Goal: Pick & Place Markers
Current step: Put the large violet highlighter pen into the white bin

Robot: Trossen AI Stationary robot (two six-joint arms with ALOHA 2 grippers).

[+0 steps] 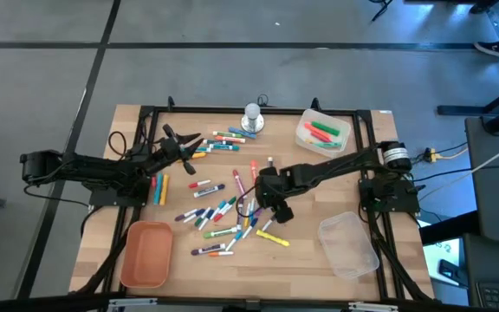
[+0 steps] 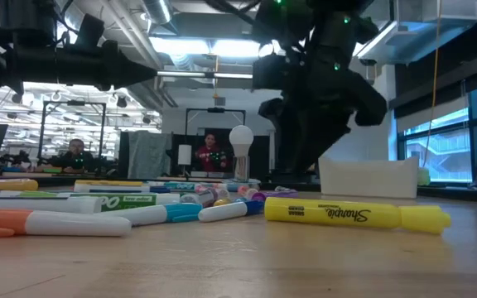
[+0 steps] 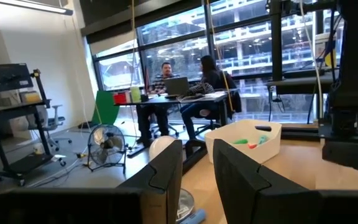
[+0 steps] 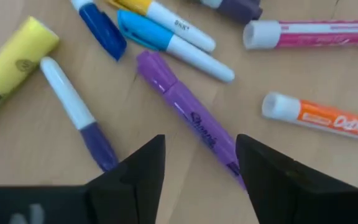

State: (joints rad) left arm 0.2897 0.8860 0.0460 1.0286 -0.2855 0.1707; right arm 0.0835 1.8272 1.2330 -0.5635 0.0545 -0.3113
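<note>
Purple slim plastic highlighter marker lay slantwise, its tail between my right gripper's parted, empty fingers; left gripper, open, waited apart.

Grey floor crossed by dark seams around a wooden table. Tall windows fill the upper centre of the left wrist view; two people sit at a desk. Floor fan at lower left. Ceiling lights bright, low view.
</note>
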